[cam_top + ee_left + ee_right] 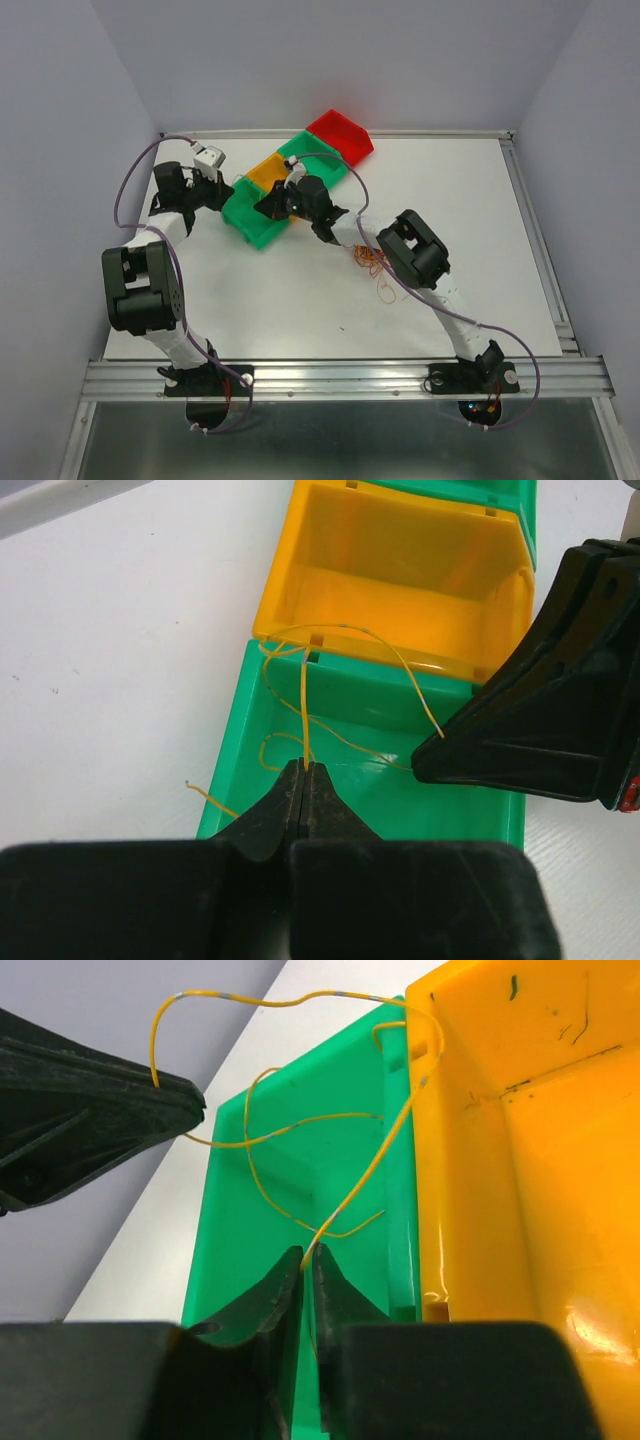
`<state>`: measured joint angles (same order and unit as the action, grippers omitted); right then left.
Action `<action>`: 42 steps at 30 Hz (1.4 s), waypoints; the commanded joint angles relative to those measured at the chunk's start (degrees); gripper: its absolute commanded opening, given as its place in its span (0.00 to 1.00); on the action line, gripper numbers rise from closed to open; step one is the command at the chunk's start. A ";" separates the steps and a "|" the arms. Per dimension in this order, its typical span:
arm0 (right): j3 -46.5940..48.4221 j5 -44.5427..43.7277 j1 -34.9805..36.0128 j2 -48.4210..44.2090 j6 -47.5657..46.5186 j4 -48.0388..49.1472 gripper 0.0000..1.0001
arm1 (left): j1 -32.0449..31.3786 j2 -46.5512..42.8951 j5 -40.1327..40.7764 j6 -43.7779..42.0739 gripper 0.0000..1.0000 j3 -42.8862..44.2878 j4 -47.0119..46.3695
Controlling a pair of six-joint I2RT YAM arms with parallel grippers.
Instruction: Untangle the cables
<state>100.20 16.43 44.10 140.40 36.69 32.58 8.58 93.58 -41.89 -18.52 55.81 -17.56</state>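
A thin yellow cable loops over the near green bin and the rim of the orange bin. My left gripper is shut on one part of it above the green bin. My right gripper is shut on another part of the yellow cable, close by and facing the left one. In the top view the left gripper and the right gripper nearly meet over the green bin. A tangle of orange and red cables lies on the table under the right arm.
Four bins stand in a diagonal row: green, orange, green and red. The right gripper's black fingers fill the right of the left wrist view. The left gripper's fingers show at the left of the right wrist view.
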 commanded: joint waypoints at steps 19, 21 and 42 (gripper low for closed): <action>-7.30 -17.82 4.24 -15.24 -14.80 -5.95 0.61 | -3.13 -2.18 7.70 -3.89 0.00 -0.97 -0.89; -8.26 -18.97 4.16 -16.03 -15.06 -5.69 0.62 | -3.48 -1.91 7.96 -4.67 0.00 -0.71 -0.02; -19.51 -28.02 4.24 -22.71 -14.89 -3.31 0.61 | -4.71 -0.41 13.15 -6.17 0.00 0.61 3.32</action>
<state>83.31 -8.03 48.07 121.45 22.52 26.48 3.46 95.15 -28.97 -24.86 55.75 -12.40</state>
